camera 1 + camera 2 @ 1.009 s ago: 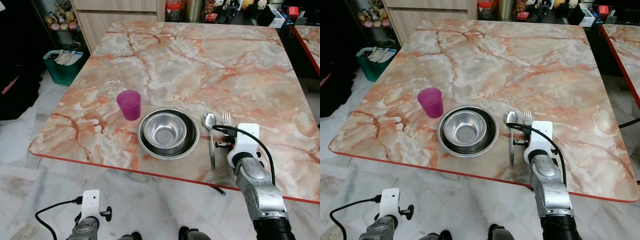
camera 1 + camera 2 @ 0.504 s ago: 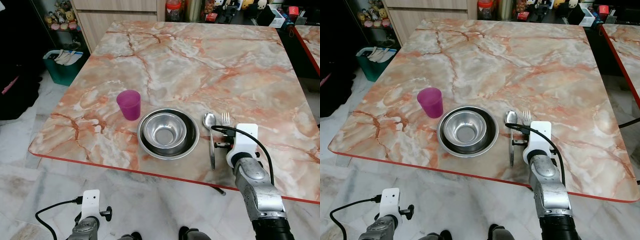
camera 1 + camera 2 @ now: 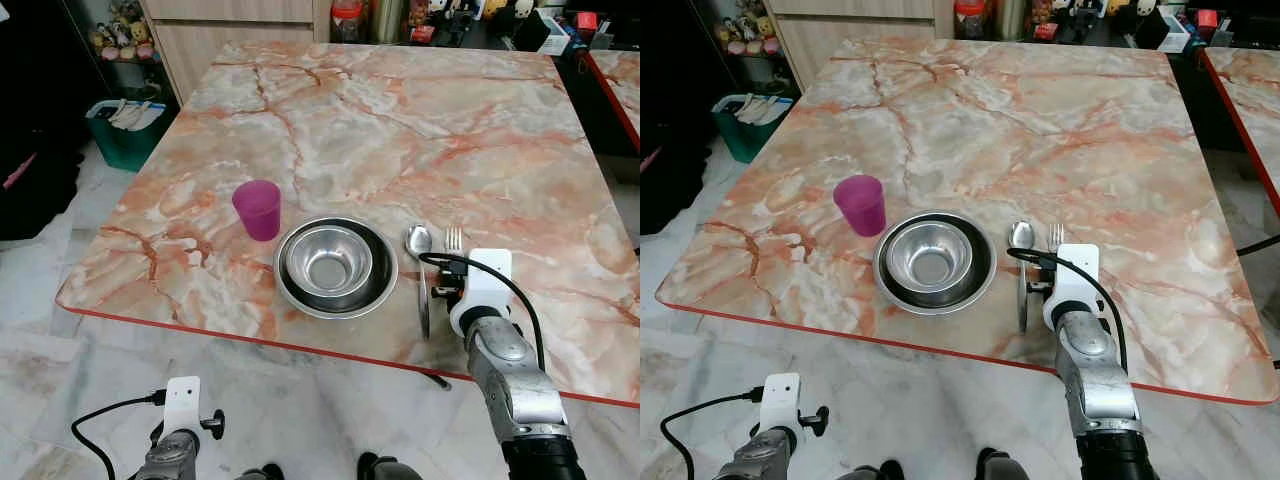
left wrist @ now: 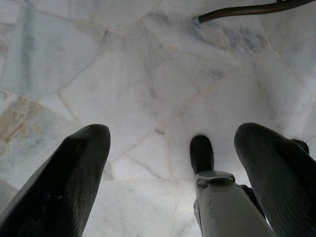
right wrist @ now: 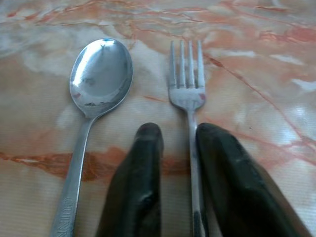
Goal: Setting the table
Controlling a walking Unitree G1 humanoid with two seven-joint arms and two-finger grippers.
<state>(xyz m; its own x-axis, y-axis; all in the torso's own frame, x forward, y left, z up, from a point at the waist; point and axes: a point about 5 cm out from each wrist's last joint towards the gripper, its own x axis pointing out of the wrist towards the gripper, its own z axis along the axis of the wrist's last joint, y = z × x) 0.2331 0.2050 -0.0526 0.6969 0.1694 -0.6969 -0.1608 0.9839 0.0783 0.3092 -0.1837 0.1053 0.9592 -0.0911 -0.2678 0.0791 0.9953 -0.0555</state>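
Observation:
A steel bowl point(image 3: 335, 265) sits inside a dark-rimmed plate near the front edge of the marble table point(image 3: 400, 120). A purple cup point(image 3: 259, 209) stands to the left of the bowl. To its right lie a spoon point(image 3: 419, 242) and a fork point(image 3: 453, 238), side by side and flat on the table. My right gripper point(image 5: 180, 131) hovers low over the fork point(image 5: 187, 84), its fingers narrowly open on either side of the handle and not pinching it. The spoon point(image 5: 98, 79) lies just beside them. My left gripper point(image 4: 175, 131) hangs open over the floor, below the table edge.
A green bin point(image 3: 125, 125) stands on the floor at the table's far left corner. Wooden cabinets point(image 3: 230, 20) and cluttered shelves line the back. A second red-edged table point(image 3: 620, 80) is at the right. My feet point(image 4: 202, 153) are on the marble floor.
My right wrist has drifted slightly left and back along the fork's handle. The bowl, cup, spoon and fork have not moved.

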